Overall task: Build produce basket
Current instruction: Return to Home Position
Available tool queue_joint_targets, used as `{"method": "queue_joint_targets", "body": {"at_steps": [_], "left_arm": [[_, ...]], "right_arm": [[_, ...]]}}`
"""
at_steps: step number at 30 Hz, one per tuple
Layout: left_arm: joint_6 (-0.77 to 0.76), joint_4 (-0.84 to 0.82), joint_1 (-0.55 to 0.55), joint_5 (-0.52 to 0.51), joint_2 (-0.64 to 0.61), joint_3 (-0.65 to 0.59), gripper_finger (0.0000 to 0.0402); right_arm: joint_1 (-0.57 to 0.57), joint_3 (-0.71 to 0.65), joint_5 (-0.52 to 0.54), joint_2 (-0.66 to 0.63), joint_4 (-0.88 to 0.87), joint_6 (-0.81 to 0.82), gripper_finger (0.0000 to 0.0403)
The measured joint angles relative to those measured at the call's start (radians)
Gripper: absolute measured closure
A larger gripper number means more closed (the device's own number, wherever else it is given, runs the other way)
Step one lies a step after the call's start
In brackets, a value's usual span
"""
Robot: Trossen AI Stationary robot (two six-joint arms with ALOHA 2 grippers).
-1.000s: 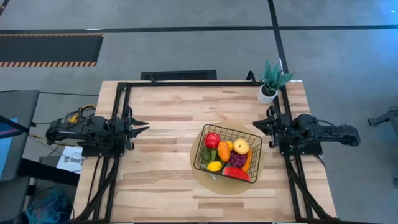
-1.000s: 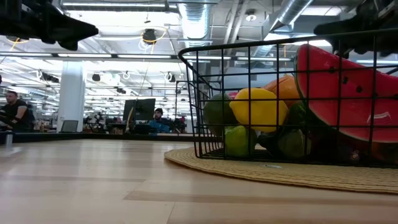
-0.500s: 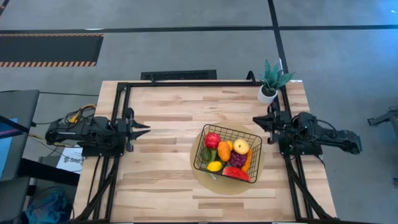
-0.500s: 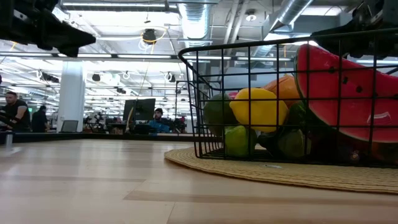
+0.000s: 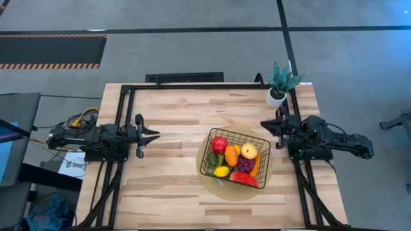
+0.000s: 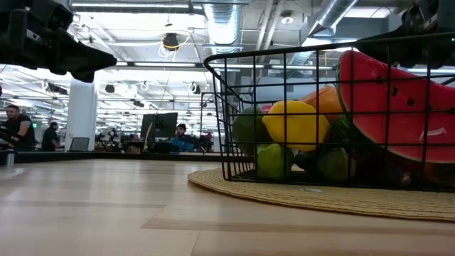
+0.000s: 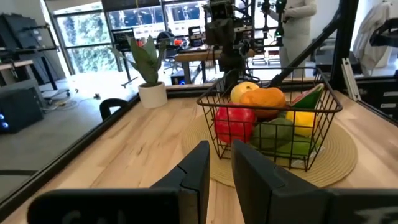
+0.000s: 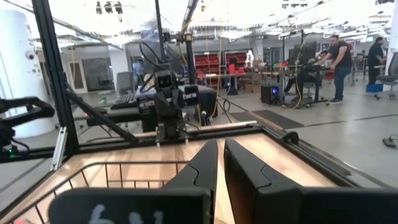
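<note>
The black wire-mesh basket (image 5: 206, 156) stands on a round tan mat (image 5: 225, 193) on the right half of the wooden surface (image 5: 167, 186), and the toy produce lies heaped inside it. From above, a red apple (image 5: 219, 144) sits in the far left corner with an orange piece (image 5: 231, 155) just beside it. A pale yellow fruit (image 5: 249, 151) lies toward the far right, and purple grapes (image 5: 244, 164) are in the middle. A lemon (image 5: 221, 171) lies against the near left wall, and a watermelon slice (image 5: 244, 179) runs along the near edge. Dark green pieces (image 5: 212, 159) are tucked between the apple and the lemon; I cannot tell exactly what they are. The left pincer (image 5: 154, 133) hangs over the left side of the surface, well apart from the basket and pointing toward it. Its wrist view shows the two fingers drawn close with only a narrow slit between them and nothing held. The right pincer (image 5: 263, 124) is at the right edge of the surface, near the basket's far right corner but not touching it. Its fingers are likewise pressed almost together and empty. A potted plant (image 5: 278, 83) in a white pot stands at the far right corner of the surface, behind the right arm. In the low view a person (image 6: 15, 129) shows at the picture's left in the room beyond the surface.
</note>
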Motion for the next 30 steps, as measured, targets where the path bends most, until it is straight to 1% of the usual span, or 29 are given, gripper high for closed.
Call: {"method": "queue_joint_targets", "body": {"at_steps": [3, 6, 12, 20, 30], "left_arm": [[0.001, 0.000, 0.000, -0.002, 0.000, 0.000, 0.0346], [0.002, 0.000, 0.000, -0.001, 0.000, 0.000, 0.0346], [0.001, 0.000, 0.000, 0.000, 0.000, 0.000, 0.0346], [-0.003, 0.000, 0.000, 0.000, 0.000, -0.001, 0.0346], [0.020, 0.000, 0.000, -0.009, 0.000, -0.001, 0.0346]], "right_arm": [[-0.001, -0.016, 0.000, -0.001, 0.004, 0.000, 0.0351], [0.000, -0.063, 0.000, 0.000, 0.050, 0.003, 0.0351], [0.000, -0.063, 0.000, 0.000, 0.065, -0.008, 0.0351], [0.013, -0.064, 0.000, 0.000, -0.065, 0.018, 0.0351], [0.023, -0.064, 0.000, 0.000, -0.071, 0.018, 0.0351]]}}
